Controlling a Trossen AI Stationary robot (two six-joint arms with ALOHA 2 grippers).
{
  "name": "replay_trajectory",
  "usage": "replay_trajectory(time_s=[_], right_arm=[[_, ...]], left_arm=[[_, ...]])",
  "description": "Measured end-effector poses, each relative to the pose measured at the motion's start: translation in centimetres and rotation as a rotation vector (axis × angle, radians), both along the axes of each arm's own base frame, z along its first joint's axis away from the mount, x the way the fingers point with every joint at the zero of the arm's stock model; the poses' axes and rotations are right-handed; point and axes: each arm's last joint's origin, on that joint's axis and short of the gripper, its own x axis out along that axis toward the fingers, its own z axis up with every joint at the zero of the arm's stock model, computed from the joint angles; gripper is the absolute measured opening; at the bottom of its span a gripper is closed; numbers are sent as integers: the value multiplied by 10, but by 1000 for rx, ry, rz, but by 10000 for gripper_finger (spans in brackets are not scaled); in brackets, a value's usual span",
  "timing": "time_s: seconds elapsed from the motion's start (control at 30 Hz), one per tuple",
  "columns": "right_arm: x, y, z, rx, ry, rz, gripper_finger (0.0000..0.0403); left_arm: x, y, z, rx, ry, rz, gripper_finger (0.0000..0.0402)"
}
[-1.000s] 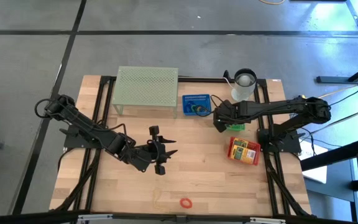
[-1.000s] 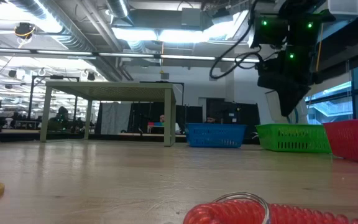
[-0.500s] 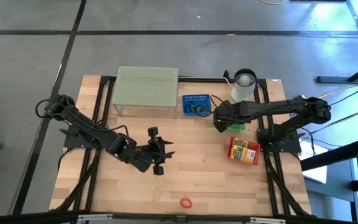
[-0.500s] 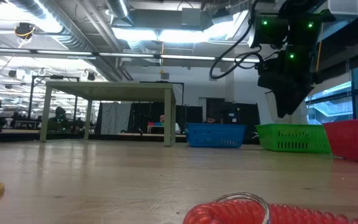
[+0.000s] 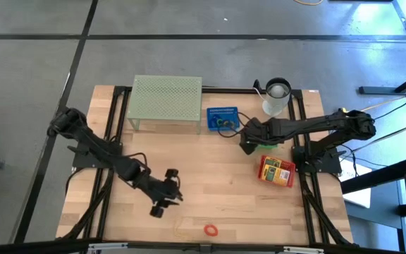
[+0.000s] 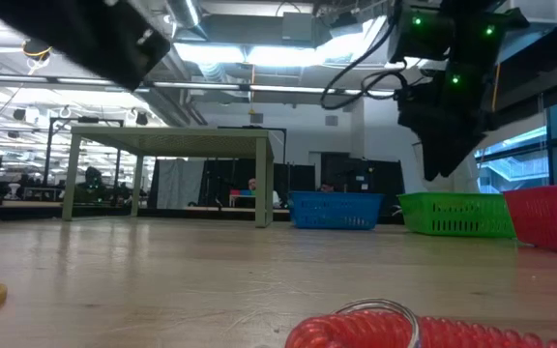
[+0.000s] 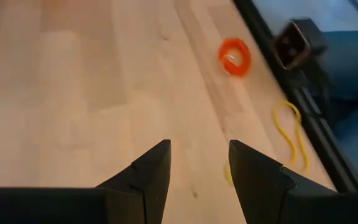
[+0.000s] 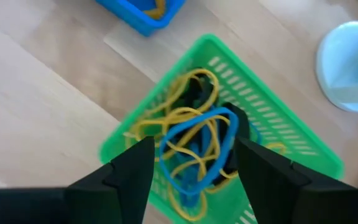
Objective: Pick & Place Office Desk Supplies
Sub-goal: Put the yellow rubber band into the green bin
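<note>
A pale, plank-grained wooden surface (image 5: pixel 217 197) is carrying everything, framed by black rails. At its far left, the pale green mesh stand (image 5: pixel 166 103) is sitting as a flat perforated rectangle on thin legs. To its right a small blue slotted plastic basket (image 5: pixel 222 118) is holding tangled bands, and farther right a white desk lamp is standing beside it. The red slotted basket (image 5: pixel 276 171) is lying at the right, packed with yellow-green card boxes. Just beyond it, the green slotted basket (image 8: pixel 272 137) is holding a heap of thin yellow rubber loops, one blue rubber loop (image 8: pixel 199 149) and a dark clip. The right pincer (image 8: pixel 194 163) is hovering directly above this green basket, its two dark wedge-shaped fingers standing apart with nothing between them. The left pincer (image 7: pixel 199 165) is hanging over bare wood toward the near middle, its fingers likewise spread and empty. Near the front edge a coiled red-orange band (image 7: pixel 235 56) is lying flat, and a thin yellow loop (image 7: pixel 291 134) is stretching out long beside the black rail.
</note>
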Motion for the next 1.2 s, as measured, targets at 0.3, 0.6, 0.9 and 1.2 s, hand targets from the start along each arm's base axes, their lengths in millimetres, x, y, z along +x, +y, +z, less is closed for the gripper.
replay_trajectory(time_s=[0.3, 0.6, 0.9, 1.2], right_arm=[[7, 4, 1, -1, -75, 20, 219], [10, 4, 2, -1, -106, 20, 219], [13, 5, 2, 42, -130, 33, 219], [13, 5, 2, 46, -136, 34, 219]], left_arm=[[-20, -19, -21, -52, -110, -124, 157], [-18, -38, -60, -77, -11, -131, 157], [-14, -41, -95, 74, 35, -261, 157], [1, -51, -106, 173, -26, -375, 157]])
